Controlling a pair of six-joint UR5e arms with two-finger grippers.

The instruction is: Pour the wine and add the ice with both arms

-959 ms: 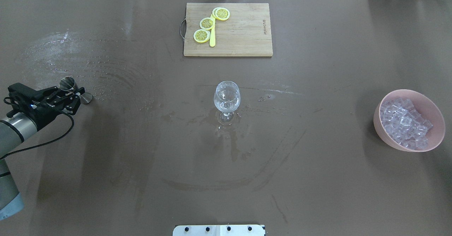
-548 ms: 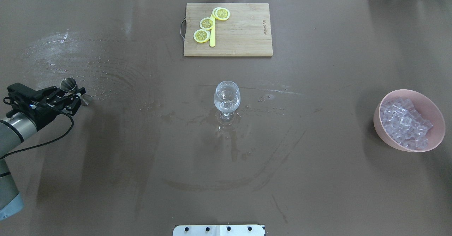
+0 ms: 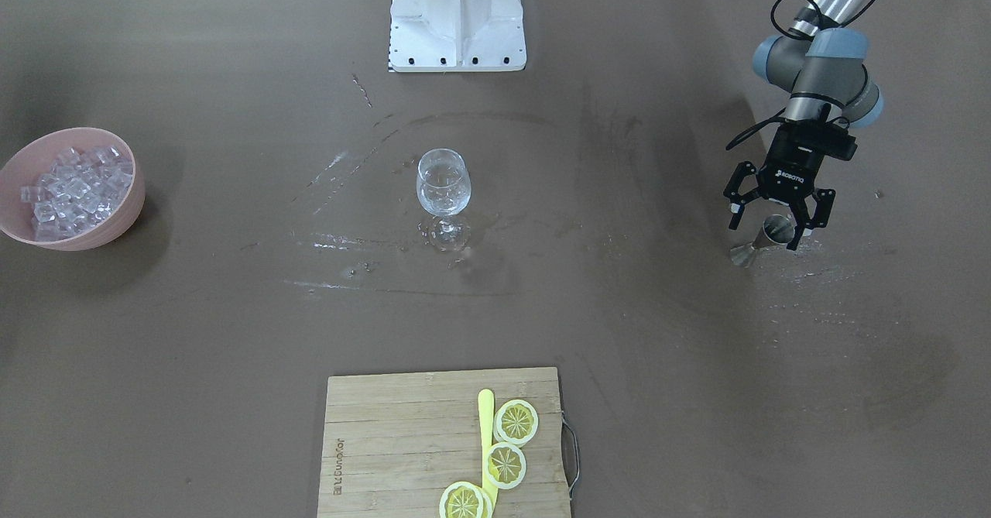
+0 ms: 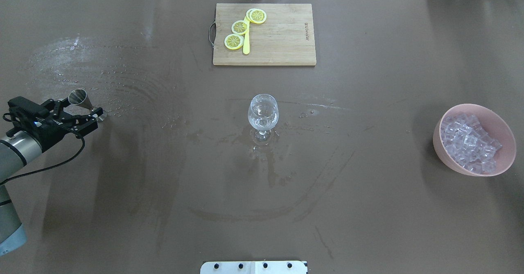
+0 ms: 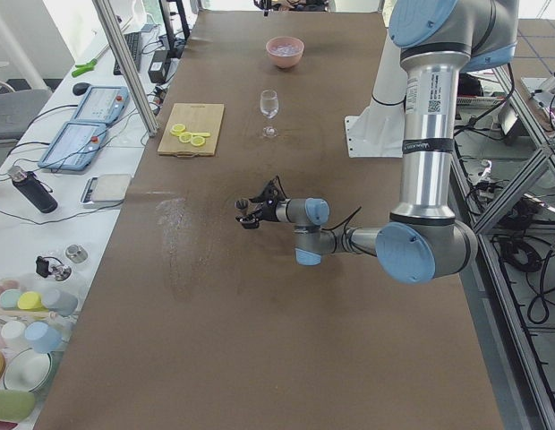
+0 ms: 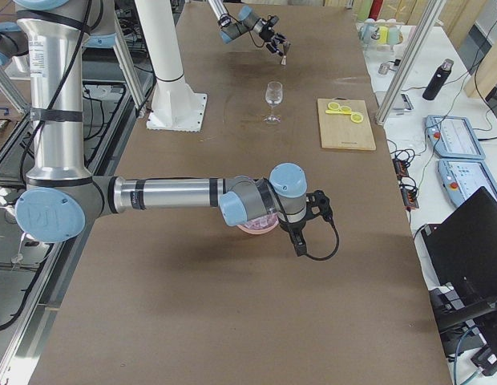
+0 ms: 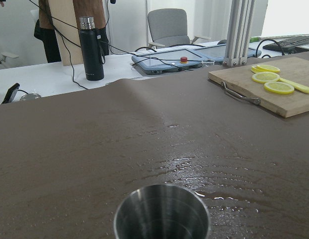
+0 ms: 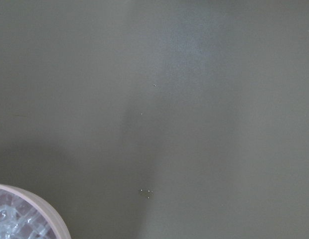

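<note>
A steel jigger (image 4: 80, 98) stands at the table's left side, between the spread fingers of my left gripper (image 4: 77, 116), which is open around it. The left wrist view looks into the jigger's cup (image 7: 162, 214). A clear wine glass (image 4: 263, 112) stands upright mid-table, apart from both arms. The ice (image 4: 468, 143) fills a pink bowl (image 4: 442, 120) at the right. My right gripper (image 6: 319, 207) shows only in the exterior left and right views, beside the bowl; whether it is open or shut I cannot tell. Its wrist view shows just the bowl's rim (image 8: 42, 205) and bare table.
A wooden cutting board (image 4: 282, 40) with lemon slices (image 4: 234, 41) and a yellow knife lies at the far middle edge. Wet streaks cover the table around the glass and near the jigger. The white robot base (image 4: 254, 267) sits at the near edge.
The left gripper's fingers have spread apart from the jigger, which now stands on the table between them. Glass, bowl and board have not moved.
</note>
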